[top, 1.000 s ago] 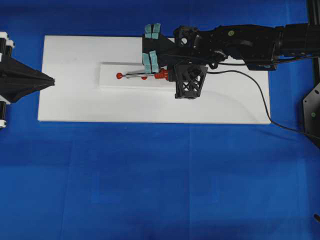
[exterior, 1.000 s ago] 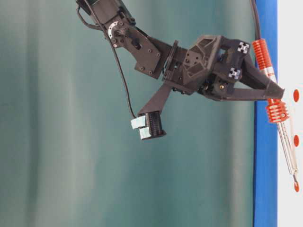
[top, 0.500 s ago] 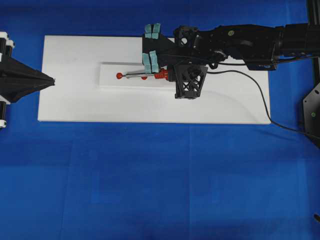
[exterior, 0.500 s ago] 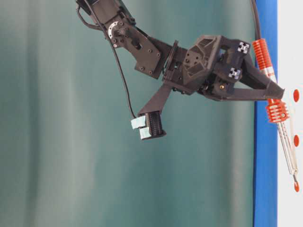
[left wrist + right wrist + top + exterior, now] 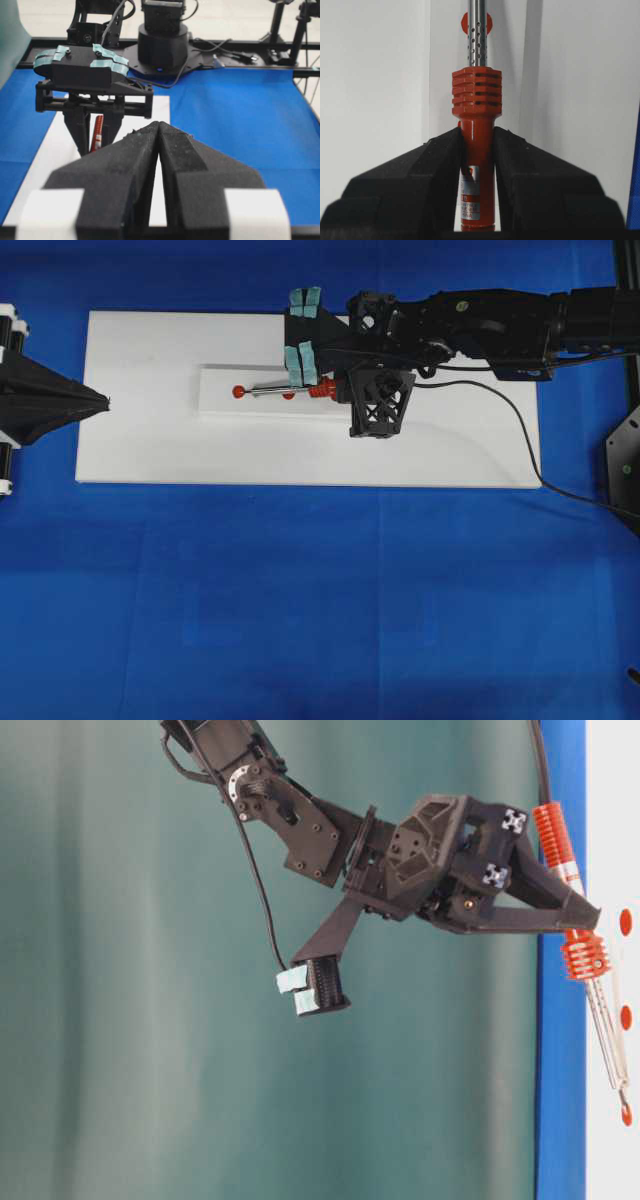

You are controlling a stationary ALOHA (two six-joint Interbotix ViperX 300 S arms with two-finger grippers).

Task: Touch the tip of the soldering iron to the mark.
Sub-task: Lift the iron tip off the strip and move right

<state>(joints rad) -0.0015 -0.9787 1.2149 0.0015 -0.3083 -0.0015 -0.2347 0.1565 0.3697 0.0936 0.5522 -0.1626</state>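
Observation:
My right gripper [image 5: 477, 131] is shut on the red-orange handle of the soldering iron [image 5: 268, 391], which lies low over the raised white strip [image 5: 220, 405] and points left. Its silver tip sits at the left-end red dot [image 5: 239, 392]; I cannot tell whether it touches. The shaft crosses the middle dot [image 5: 465, 22]. The mark [image 5: 625, 922], the end dot nearest the handle, lies beside my right gripper's fingertips in the table-level view and is hidden under the gripper in the overhead view. My left gripper [image 5: 105, 402] is shut and empty at the board's left edge.
The white board [image 5: 150, 440] lies on blue cloth. The iron's black cord [image 5: 510, 410] loops over the board's right part and off its right edge. The right wrist's black housing with teal tape [image 5: 303, 335] hangs over the board's back edge.

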